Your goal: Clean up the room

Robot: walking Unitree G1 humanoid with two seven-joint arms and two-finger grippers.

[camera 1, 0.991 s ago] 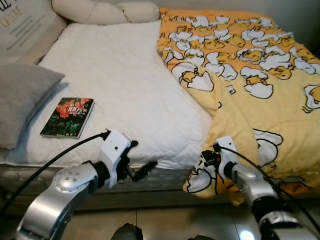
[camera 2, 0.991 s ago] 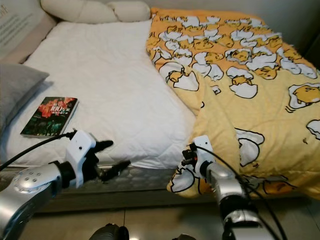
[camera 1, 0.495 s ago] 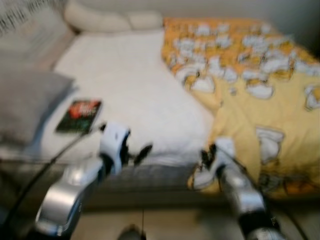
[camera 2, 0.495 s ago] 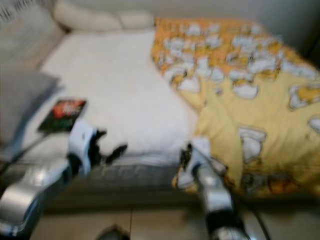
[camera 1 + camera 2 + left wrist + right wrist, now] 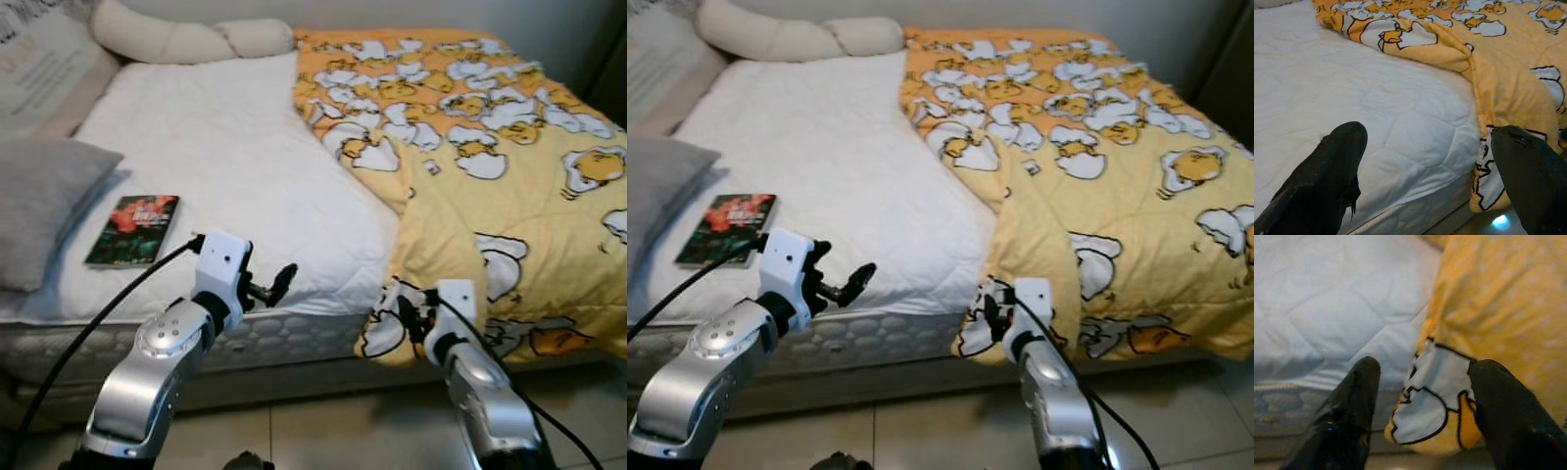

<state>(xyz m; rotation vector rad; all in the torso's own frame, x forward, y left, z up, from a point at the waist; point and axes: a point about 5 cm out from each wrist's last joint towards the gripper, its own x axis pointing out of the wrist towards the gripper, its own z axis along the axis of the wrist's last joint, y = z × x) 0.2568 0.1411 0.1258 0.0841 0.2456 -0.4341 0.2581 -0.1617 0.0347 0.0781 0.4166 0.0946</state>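
Note:
A yellow quilt printed with white egg shapes covers the bed's right half and hangs over the foot edge. The white mattress lies bare on the left half. My right gripper is open at the quilt's hanging lower corner, which lies between its two black fingers in the right wrist view. My left gripper is open in front of the mattress's foot edge, holding nothing. A book with a dark red cover lies flat on the mattress near the left side.
A grey pillow lies at the bed's left edge beside the book. A long cream pillow runs along the head end, with a lettered cushion at the far left. Tiled floor lies in front of the bed.
The whole picture shifted with a blur, so the camera moved; more of the bed's right side shows. The left gripper stands slightly higher against the mattress edge. The right gripper stays at the quilt corner.

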